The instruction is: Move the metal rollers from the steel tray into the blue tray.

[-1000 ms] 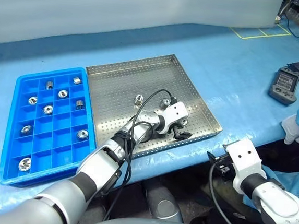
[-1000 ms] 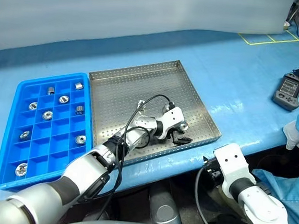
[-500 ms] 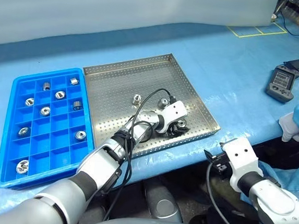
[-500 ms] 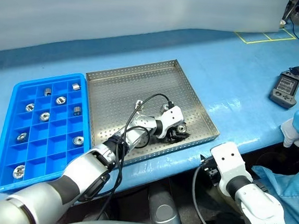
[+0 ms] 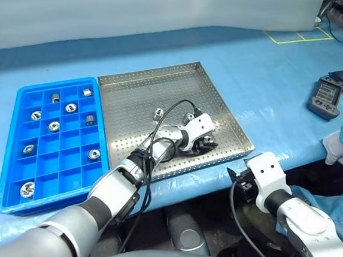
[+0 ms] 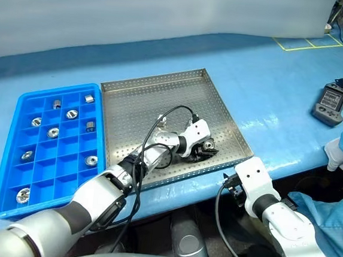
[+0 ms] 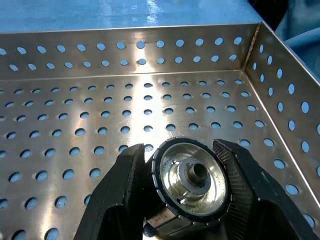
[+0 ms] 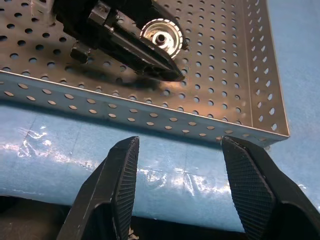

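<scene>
Now clamped, left end effector (image 7: 187, 172), roller (image 7: 191, 179) lifted

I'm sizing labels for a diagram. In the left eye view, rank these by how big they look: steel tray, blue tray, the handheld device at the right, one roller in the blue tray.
1. steel tray
2. blue tray, somewhat smaller
3. handheld device
4. roller, by far the smallest

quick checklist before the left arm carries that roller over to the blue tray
1. Left end effector shut on a roller: ok.
2. Roller lifted off the steel tray floor: cannot tell.
3. Free compartments in the blue tray: ok, many are free.
4. Right end effector out of the way, open, outside the steel tray's rim: ok.
5. Rollers left in the steel tray: not ok, two are loose.
</scene>
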`<state>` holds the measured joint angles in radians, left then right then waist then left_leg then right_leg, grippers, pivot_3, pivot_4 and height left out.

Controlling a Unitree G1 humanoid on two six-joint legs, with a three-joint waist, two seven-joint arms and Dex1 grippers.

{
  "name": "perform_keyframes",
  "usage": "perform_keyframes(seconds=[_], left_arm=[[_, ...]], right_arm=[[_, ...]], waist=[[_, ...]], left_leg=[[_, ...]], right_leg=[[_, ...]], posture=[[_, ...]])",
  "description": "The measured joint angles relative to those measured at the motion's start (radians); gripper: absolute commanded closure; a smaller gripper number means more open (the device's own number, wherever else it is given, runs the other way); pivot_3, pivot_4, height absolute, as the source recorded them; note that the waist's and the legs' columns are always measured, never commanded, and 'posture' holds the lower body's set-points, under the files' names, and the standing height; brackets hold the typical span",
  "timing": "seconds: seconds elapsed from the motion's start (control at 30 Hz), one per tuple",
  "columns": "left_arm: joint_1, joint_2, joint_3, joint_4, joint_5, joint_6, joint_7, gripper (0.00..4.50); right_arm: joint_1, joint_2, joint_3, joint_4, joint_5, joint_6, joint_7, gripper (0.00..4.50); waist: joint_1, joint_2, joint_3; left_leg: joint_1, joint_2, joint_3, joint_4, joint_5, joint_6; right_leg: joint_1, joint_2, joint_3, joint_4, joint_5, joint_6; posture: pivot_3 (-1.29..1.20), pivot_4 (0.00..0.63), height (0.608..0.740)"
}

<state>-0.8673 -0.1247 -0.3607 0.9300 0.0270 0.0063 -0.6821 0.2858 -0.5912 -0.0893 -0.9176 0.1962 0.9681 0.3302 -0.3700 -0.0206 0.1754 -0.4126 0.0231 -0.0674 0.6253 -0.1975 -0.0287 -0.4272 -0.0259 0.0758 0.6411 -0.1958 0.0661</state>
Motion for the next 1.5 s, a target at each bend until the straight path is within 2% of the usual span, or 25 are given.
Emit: perform_keyframes(seconds=[0.17,0.37,0.43,0.57,0.77,0.87,1.1,1.3,1.5], left_arm=[[0.089,0.024,0.010,-0.337,-0.011,0.110,0.001,2.62],[0.284,0.209,0.028,-0.825,0.029,0.353,0.041,2.62],[0.348,0.243,0.038,-0.981,0.055,0.445,0.086,2.62],[0.440,0.289,0.037,-1.209,0.103,0.588,0.150,2.62],[0.554,0.388,0.073,-1.442,0.167,0.780,0.220,2.62],[0.587,0.432,0.104,-1.515,0.189,0.848,0.241,2.62],[0.673,0.525,0.171,-1.652,0.215,1.012,0.284,2.62],[0.717,0.541,0.195,-1.653,0.233,1.063,0.333,2.62],[0.727,0.539,0.158,-1.572,0.245,1.044,0.395,2.62]], right_arm=[[-0.036,0.022,0.014,0.080,0.023,-0.045,0.036,1.75],[-0.116,0.034,0.035,0.197,0.069,-0.119,0.122,1.75],[-0.182,0.036,0.053,0.248,0.078,-0.156,0.151,1.75],[-0.272,0.036,0.095,0.316,0.088,-0.213,0.204,1.75],[-0.382,0.054,0.134,0.403,0.125,-0.300,0.293,1.75],[-0.420,0.054,0.159,0.437,0.125,-0.327,0.321,1.75],[-0.438,0.056,0.206,0.489,0.120,-0.357,0.346,1.75],[-0.438,0.058,0.219,0.507,0.110,-0.359,0.345,1.75],[-0.436,0.063,0.224,0.507,0.102,-0.359,0.334,1.75]], waist=[[0.030,0.000,0.000],[0.078,0.000,0.001],[0.109,0.000,0.001],[0.210,0.000,0.001],[0.325,0.000,0.001],[0.361,0.000,0.001],[0.391,0.000,0.001],[0.402,0.000,0.001],[0.409,0.000,0.001]], left_leg=[[0.001,0.001,0.001,-0.002,0.000,0.000],[0.005,0.001,0.000,-0.003,0.001,0.002],[0.006,0.001,0.000,-0.002,0.002,0.003],[0.005,0.000,-0.001,-0.001,0.003,0.004],[0.001,0.000,-0.002,-0.001,0.002,0.003],[-0.001,0.000,-0.005,0.000,0.002,0.003],[-0.001,-0.001,-0.007,0.002,0.002,0.003],[-0.001,-0.001,-0.007,0.002,0.002,0.003],[-0.001,-0.001,-0.007,0.002,0.002,0.003]], right_leg=[[0.000,0.000,0.001,0.001,0.000,-0.001],[0.000,0.004,0.004,0.004,0.000,-0.001],[0.000,0.004,0.004,0.004,0.000,-0.001],[0.001,0.004,0.004,0.004,0.000,-0.001],[-0.001,0.003,0.002,0.001,0.001,-0.001],[0.000,0.003,-0.001,0.001,0.000,-0.001],[0.000,0.002,-0.003,0.002,0.000,-0.001],[0.001,0.002,-0.004,0.002,0.000,-0.001],[0.001,0.001,-0.005,0.002,0.000,-0.001]], posture=[[-0.19,0.150,0.740],[-0.02,0.150,0.740],[0.00,0.150,0.740],[0.07,0.150,0.740],[0.16,0.150,0.740],[0.19,0.150,0.740],[0.22,0.150,0.740],[0.22,0.150,0.740],[0.20,0.150,0.740]])
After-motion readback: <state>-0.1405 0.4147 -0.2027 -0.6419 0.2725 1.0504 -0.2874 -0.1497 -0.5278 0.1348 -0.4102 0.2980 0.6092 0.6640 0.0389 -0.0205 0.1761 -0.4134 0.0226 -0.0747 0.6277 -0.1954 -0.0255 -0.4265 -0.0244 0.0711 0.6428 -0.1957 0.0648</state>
